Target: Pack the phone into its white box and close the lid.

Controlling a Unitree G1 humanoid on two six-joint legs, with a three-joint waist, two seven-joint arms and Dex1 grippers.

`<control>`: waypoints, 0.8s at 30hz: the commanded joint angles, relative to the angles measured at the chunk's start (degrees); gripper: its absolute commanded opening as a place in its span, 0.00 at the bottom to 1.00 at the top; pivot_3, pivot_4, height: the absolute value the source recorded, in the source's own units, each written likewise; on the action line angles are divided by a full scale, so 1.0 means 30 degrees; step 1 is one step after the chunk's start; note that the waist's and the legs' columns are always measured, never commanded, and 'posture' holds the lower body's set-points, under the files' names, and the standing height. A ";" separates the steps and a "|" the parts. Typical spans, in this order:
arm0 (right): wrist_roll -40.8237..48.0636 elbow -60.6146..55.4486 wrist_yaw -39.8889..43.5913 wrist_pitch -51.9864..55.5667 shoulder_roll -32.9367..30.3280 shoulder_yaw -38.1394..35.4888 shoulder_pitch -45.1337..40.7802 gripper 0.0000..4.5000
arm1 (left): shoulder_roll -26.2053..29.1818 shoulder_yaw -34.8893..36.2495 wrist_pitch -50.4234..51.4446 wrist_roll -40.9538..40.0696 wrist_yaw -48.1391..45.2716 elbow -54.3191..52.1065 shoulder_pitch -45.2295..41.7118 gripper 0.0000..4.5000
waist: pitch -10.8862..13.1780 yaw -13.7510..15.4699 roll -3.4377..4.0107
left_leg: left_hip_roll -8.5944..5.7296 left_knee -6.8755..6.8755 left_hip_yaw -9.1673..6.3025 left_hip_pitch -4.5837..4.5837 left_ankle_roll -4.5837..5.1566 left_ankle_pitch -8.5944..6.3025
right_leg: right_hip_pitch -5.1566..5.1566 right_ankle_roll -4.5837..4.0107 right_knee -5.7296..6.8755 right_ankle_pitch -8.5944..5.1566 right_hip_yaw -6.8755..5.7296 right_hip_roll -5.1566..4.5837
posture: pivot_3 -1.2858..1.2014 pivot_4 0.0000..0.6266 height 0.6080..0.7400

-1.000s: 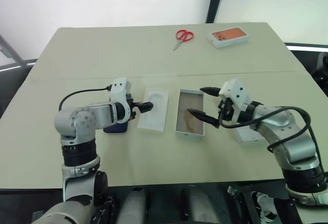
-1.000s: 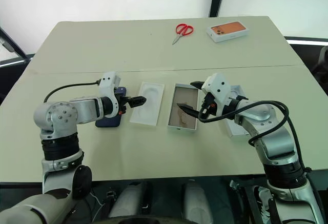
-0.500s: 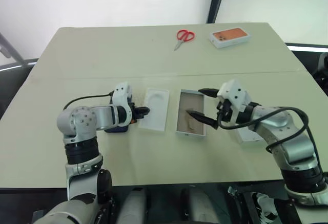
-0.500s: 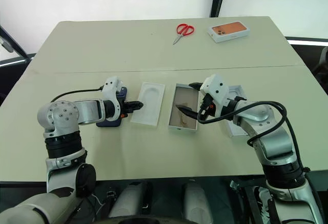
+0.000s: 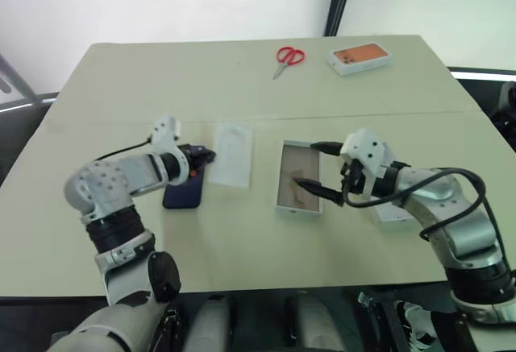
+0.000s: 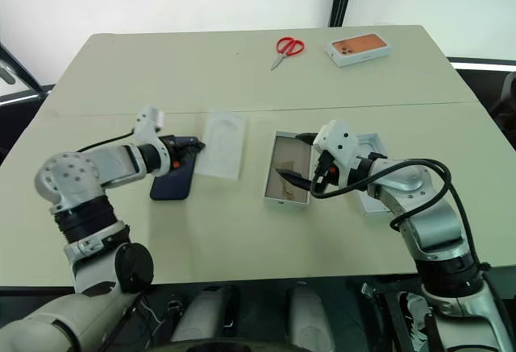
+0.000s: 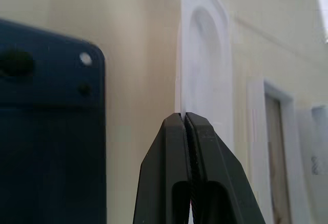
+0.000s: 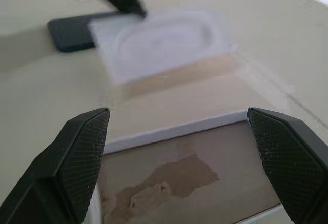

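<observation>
Left tool (image 7: 184, 115) pinched shut on the white moulded insert's (image 5: 230, 154) edge, lifted off the tabletop (image 5: 242, 86).

The phone (image 5: 183, 189) lies partly hidden under that arm, at the insert's 8 o'clock. The right tool (image 5: 316, 167) gapes wide, empty, over the white box (image 5: 299, 188). The lid (image 5: 393, 211) is mostly hidden behind the right arm. No writing readable on the orange-printed box (image 5: 360, 56).

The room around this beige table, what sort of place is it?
Probably an office or lab test bench: a plain beige table before bare white walls, with red-handled scissors and an orange-printed white phone box.
</observation>
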 commanded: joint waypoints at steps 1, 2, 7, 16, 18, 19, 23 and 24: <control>-0.0910 -0.1365 0.1385 -0.0807 -0.1020 0.1632 0.0647 1.00 | 0.0211 0.0529 0.0162 -0.1007 0.0202 0.0058 -0.0363 0.01 | 0.0004 0.0043 -0.0018 | 0.0000 0.0000 -0.0002 0.0000 0.0000 0.0000 | 0.0004 0.0002 -0.0002 -0.0001 -0.0002 -0.0001 | 0.52 0.24 1.00; -0.1185 -0.1387 0.1546 -0.0934 -0.1138 0.2100 0.0777 1.00 | 0.0288 0.0364 0.0162 -0.1194 0.0258 0.0020 -0.0276 0.01 | 0.0008 0.0045 -0.0046 | -0.0001 0.0000 -0.0008 0.0000 -0.0001 0.0000 | 0.0007 0.0002 -0.0002 -0.0001 -0.0006 -0.0007 | 0.52 0.24 1.00; -0.3530 -0.0046 0.1662 -0.2014 -0.1330 0.4124 0.0666 0.81 | 0.0335 -0.0453 0.0162 -0.2123 0.0590 -0.0400 0.0284 0.00 | 0.0017 0.0012 -0.0063 | 0.0015 0.0014 -0.0011 0.0001 -0.0017 0.0009 | 0.0004 0.0003 0.0010 0.0000 -0.0004 -0.0013 | 0.52 0.24 1.00; -0.4897 0.1072 0.2534 -0.3653 -0.0921 0.5123 0.0376 0.01 | 0.0645 -0.0322 0.0162 -0.3014 0.1132 -0.0137 0.0031 0.00 | 0.0014 0.0011 -0.0067 | 0.0021 0.0010 -0.0013 0.0001 -0.0029 0.0013 | 0.0000 0.0003 0.0009 0.0000 -0.0004 -0.0011 | 0.52 0.24 1.00; -0.5147 0.1071 0.2630 -0.3999 -0.0711 0.5354 0.0237 0.01 | 0.0692 -0.0252 0.0162 -0.3234 0.1187 -0.0118 -0.0084 0.00 | 0.0014 0.0009 -0.0067 | 0.0021 0.0010 -0.0014 0.0002 -0.0031 0.0014 | 0.0000 0.0002 0.0010 0.0000 -0.0004 -0.0010 | 0.52 0.24 1.00; -0.5222 0.1024 0.2705 -0.4117 -0.0616 0.5468 0.0168 0.01 | 0.0696 -0.0209 0.0162 -0.3347 0.1182 -0.0126 -0.0147 0.00 | 0.0014 0.0009 -0.0067 | 0.0021 0.0010 -0.0015 0.0001 -0.0032 0.0014 | -0.0001 0.0002 0.0010 0.0000 -0.0005 -0.0009 | 0.52 0.24 1.00; -0.5366 0.0733 0.2897 -0.4037 0.0065 0.5962 -0.0310 0.01 | 0.0817 -0.0186 0.0162 -0.4015 0.1128 -0.0209 -0.0330 0.00 | 0.0014 0.0014 -0.0067 | 0.0021 0.0010 -0.0015 0.0001 -0.0034 0.0014 | 0.0000 0.0003 0.0009 0.0001 -0.0005 -0.0010 | 0.52 0.24 1.00; -0.5466 0.0783 0.2762 -0.3871 0.0633 0.6324 -0.0676 0.01 | 0.0819 -0.0274 0.0162 -0.4286 0.1168 -0.0233 -0.0380 0.00 | 0.0014 0.0006 -0.0067 | 0.0020 0.0011 -0.0015 0.0001 -0.0034 0.0015 | 0.0002 0.0003 0.0009 0.0001 -0.0004 -0.0014 | 0.52 0.24 1.00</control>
